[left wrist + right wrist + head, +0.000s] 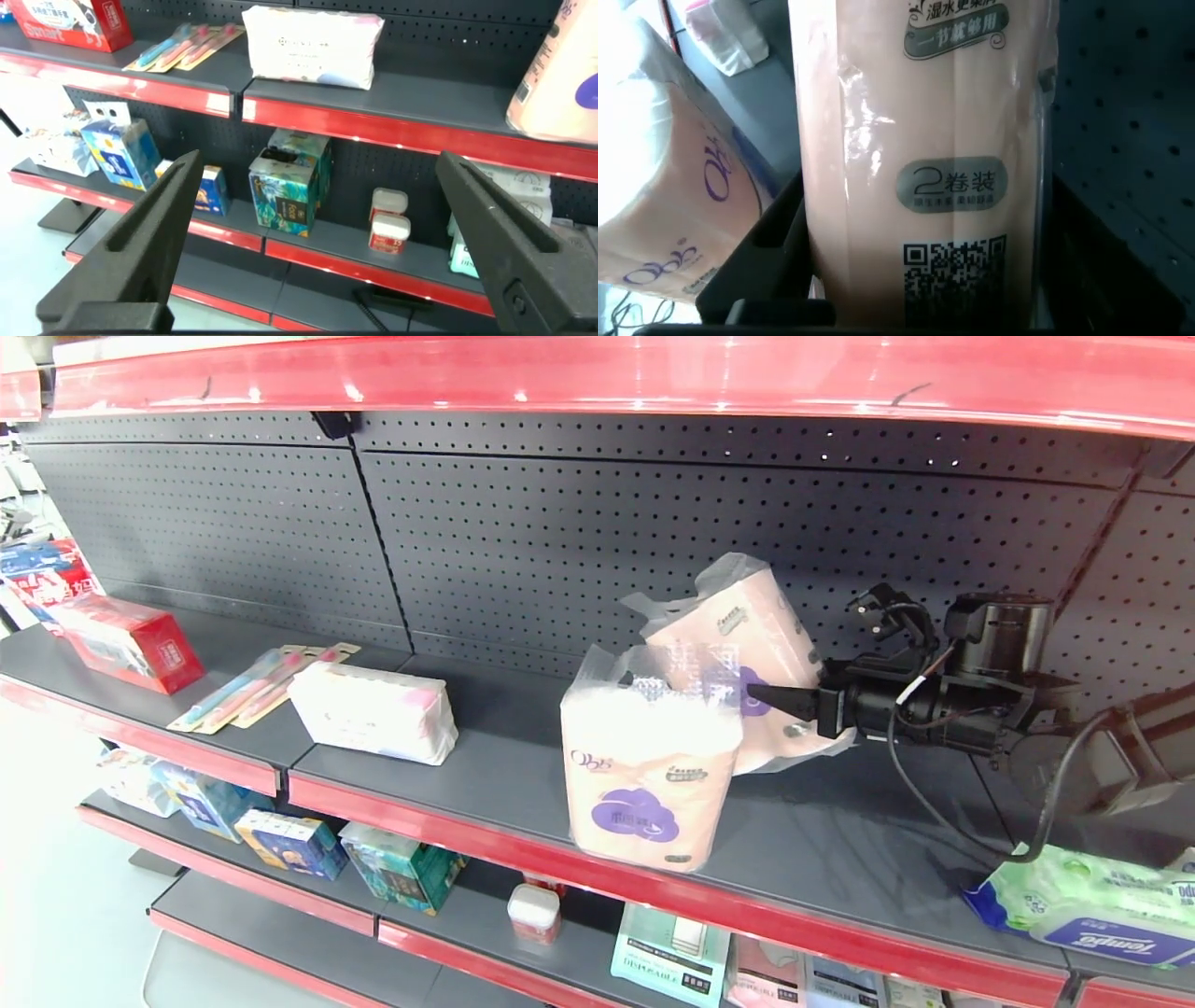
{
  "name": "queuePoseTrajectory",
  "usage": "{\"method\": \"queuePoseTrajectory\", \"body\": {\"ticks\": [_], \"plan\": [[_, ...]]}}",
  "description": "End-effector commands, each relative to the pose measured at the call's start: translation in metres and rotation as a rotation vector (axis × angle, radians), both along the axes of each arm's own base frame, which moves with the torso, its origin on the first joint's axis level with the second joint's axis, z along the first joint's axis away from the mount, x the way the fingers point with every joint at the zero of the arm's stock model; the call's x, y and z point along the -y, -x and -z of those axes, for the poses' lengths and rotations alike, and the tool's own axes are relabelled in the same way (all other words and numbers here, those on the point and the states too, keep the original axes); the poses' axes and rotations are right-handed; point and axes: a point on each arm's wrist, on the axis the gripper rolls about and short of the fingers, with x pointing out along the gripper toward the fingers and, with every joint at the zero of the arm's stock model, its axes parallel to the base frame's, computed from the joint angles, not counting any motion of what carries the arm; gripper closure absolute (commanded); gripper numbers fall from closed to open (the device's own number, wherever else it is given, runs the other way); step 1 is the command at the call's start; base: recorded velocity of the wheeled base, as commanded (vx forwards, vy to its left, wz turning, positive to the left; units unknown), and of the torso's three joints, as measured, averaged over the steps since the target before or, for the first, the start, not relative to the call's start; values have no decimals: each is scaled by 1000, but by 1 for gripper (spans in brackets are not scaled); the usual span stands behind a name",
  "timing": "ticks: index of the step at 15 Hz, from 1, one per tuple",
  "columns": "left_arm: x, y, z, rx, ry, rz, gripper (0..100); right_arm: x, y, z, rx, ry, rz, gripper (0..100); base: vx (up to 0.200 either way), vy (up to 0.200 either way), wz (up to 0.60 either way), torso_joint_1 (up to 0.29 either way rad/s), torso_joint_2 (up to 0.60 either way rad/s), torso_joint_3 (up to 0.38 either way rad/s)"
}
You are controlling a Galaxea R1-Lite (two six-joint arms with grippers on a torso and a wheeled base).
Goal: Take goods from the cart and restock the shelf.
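the right gripper (777,702) reaches in from the right over the shelf (523,775) and its fingers are clamped on either side of the tilted roll pack (747,625), a peach plastic-wrapped pack that leans back toward the pegboard at the rear of the deck. in the right wrist view that pack (924,140) sits squeezed between the two dark fingers (775,247), with its printed label facing the camera. just in front of it, touching or nearly touching, the upright roll pack (644,775) stands at the red front edge of the same deck; its side shows in the right wrist view too (663,159). the left gripper (318,159) hangs lower, facing the shelves below, fingers spread wide with nothing between them. farther left on the deck lie a white tissue pack (373,709), some carded toothbrushes (252,686) and a red box (131,639). a green-and-blue wipes pack (1102,905) lies at the right end. below, a teal box (290,182) and two small stacked jars (388,219) stand on a lower shelf.
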Motion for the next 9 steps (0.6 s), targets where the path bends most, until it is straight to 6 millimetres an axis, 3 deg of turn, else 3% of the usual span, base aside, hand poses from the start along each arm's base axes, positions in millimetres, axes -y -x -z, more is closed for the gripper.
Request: {"method": "queuePoseTrajectory", "body": {"ticks": [1, 9], "plan": [[0, 0, 0, -1, 0, 0, 0, -9, -10, 13, -12, 0, -29, 100, 0, 0, 0, 0, 0, 0], [0, 0, 0, -2, 0, 0, 0, -27, -37, 32, 6, -9, -75, 100, 0, 0, 0, 0, 0, 0]]}}
